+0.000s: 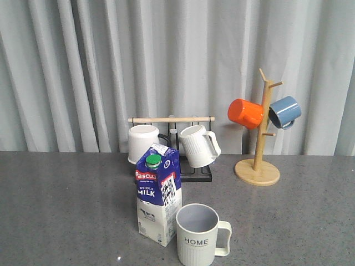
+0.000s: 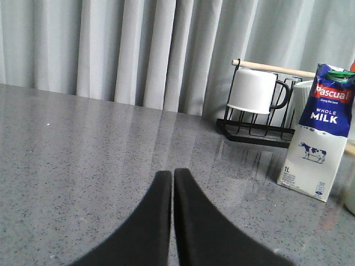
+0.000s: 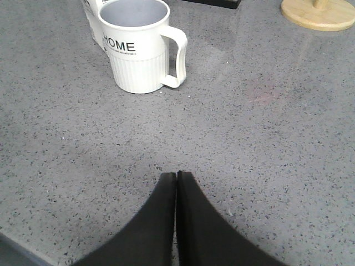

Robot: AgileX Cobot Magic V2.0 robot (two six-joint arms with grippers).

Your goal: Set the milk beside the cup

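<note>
my left gripper (image 2: 173, 177) and right gripper (image 3: 176, 180) are both pressed together and empty, the milk (image 1: 158, 194) stands upright ahead of them just beside the cup (image 1: 198, 235), looking top-heavy with slick, yielding sides, best pinched across its mid-body.

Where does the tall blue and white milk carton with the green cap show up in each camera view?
Front view: the milk carton stands low centre, left of the cream ribbed HOME mug.
Left wrist view: at the right edge, before the black wire mug rack.
Right wrist view: only a sliver behind the mug.
Shared landmark: the rack or the mug.
</note>
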